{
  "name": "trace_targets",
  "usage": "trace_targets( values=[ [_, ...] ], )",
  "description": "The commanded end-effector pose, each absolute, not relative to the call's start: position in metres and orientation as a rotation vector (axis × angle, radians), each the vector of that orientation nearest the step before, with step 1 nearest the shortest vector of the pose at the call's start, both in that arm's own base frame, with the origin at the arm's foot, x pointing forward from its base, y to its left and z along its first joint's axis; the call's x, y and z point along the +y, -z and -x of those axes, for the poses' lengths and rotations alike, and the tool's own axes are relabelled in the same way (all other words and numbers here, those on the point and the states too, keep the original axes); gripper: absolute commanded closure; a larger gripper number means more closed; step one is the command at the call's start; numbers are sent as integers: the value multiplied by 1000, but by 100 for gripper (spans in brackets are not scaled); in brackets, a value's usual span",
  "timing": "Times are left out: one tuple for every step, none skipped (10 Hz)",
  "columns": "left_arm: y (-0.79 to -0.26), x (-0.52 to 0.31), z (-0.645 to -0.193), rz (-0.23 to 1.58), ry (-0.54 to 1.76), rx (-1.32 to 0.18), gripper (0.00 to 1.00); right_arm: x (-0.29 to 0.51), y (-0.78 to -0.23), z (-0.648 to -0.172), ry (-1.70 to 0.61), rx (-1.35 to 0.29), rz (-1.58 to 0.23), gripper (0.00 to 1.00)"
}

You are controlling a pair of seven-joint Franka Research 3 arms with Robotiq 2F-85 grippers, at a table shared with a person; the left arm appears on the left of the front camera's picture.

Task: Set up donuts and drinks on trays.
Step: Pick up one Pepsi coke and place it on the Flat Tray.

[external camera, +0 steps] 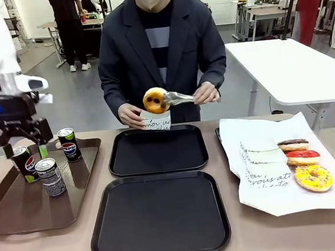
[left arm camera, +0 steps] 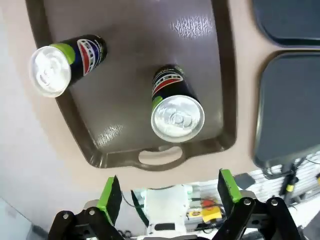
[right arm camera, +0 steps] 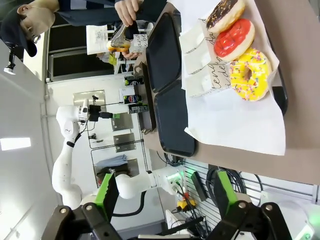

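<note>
Three Pepsi drink cans stand on a long brown tray: one (external camera: 26,164) right under my left gripper (external camera: 24,150), one (external camera: 51,177) nearer the front, and one (external camera: 69,144) farther back. From the left wrist, my left gripper (left arm camera: 167,195) is open above two cans (left arm camera: 65,62) (left arm camera: 176,109) and holds nothing. Two black trays (external camera: 157,151) (external camera: 158,216) lie bare in the middle. A person holds a golden donut (external camera: 155,100) in tongs over a paper sleeve (external camera: 156,121). Chocolate (external camera: 293,145), red (external camera: 301,156) and yellow donuts (external camera: 314,177) lie at the right. My right gripper (right arm camera: 165,195) is open, off the table's side.
The brown tray (external camera: 21,205) fills the table's left end. White paper (external camera: 281,194) with paper sleeves (external camera: 267,172) lies under the donuts at the right. The person stands at the far edge, both hands over the far black tray.
</note>
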State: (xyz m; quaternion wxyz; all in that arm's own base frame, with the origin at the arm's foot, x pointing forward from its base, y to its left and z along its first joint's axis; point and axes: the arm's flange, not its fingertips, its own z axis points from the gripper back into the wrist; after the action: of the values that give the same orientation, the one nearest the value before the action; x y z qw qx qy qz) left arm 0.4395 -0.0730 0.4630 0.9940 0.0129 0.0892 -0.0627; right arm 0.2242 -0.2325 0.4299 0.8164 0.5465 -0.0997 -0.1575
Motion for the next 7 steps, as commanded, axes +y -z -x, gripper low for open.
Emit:
trace_targets(
  values=[
    [-440, -76, -427, -39, 110, 84, 0, -231, -430, -225, 330, -239, -1190, 0],
    [-439, -76, -420, -22, 115, 8, 0, -231, -430, -225, 330, -239, -1190, 0],
    [-448, -80, -436, -39, 136, 151, 0, -231, -430, -225, 330, -239, -1190, 0],
    [-448, -80, -436, -39, 136, 151, 0, -231, -430, -225, 330, -239, -1190, 0],
    [-448, -80, -436, -39, 136, 151, 0, -231, -430, -225, 330, -239, -1190, 0],
    [-448, -80, -436, -39, 136, 151, 0, -231, -430, -225, 330, -239, -1190, 0],
    [-448, -80, -436, -39, 136, 151, 0, -231, -430, -225, 330, -239, -1190, 0]
  ],
)
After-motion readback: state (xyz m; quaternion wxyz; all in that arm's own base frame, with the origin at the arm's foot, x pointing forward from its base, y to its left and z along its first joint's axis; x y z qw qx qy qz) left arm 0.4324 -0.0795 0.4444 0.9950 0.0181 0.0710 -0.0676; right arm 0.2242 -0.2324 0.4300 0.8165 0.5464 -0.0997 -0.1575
